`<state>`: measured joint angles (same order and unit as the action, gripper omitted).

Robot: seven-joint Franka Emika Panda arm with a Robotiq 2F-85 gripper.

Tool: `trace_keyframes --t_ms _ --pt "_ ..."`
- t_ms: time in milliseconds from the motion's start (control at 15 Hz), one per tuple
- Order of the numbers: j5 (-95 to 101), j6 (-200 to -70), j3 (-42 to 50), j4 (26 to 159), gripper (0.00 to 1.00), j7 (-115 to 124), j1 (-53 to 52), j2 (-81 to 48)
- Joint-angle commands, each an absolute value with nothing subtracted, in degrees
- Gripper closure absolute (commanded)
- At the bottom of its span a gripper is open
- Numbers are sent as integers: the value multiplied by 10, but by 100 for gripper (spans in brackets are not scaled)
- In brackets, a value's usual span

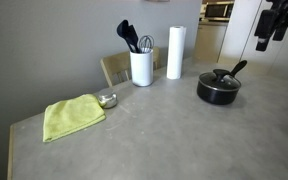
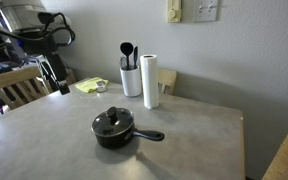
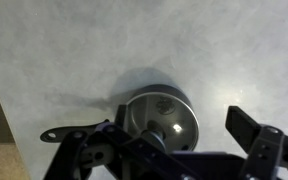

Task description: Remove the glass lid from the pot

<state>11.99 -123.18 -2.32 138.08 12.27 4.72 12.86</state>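
Exterior views, both: grey matte tabletop (image 1: 164, 140) in a room w/ plain grey wall (image 2: 249, 60). Two wall plates (image 2: 206, 10) sit high on that wall, and a wooden chair (image 2: 19, 85) stands at the table's side. Items at the back of the table: white utensil holder (image 1: 141, 68) w/ dark utensils, upright paper-towel roll (image 1: 175, 52) just beside it, green cloth (image 1: 74, 117), and small shiny metal bowl (image 1: 107, 100) at the cloth's edge (touching or not: cannot tell). Pot (image 1: 219, 92): low, black, round, upright on the tabletop, well apart from holder, roll and cloth. Its long black handle (image 2: 149, 135) sticks out sideways, resting on nothing. Glass lid (image 2: 112, 120): seated flat on the pot, rim matching the pot's width, small dark knob at centre. In the wrist view the glass lid (image 3: 162, 122) reads as a grey reflective disc w/ one bright glare spot. Gripper (image 1: 267, 38): high above the table, up and to the side of the pot, touching nothing. Wrist view shows jaws spread wide, dark fingers (image 3: 254, 140) in the foreground, w/ the pot far below. Edges: bare tabletop rings the pot on all sides. A table edge runs down the left of the wrist view, w/ a brownish surface beyond it.
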Motion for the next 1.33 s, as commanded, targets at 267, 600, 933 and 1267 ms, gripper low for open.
trace_keyframes --t_ms 267,600,933,1267 --pt "137 -1291 73 1324 0 -101 32 47" --pt "110 -1313 98 1304 0 -218 42 21" --pt "96 -1323 95 1271 0 -267 50 -22" --pt "85 -1343 80 1252 0 -330 49 -59"
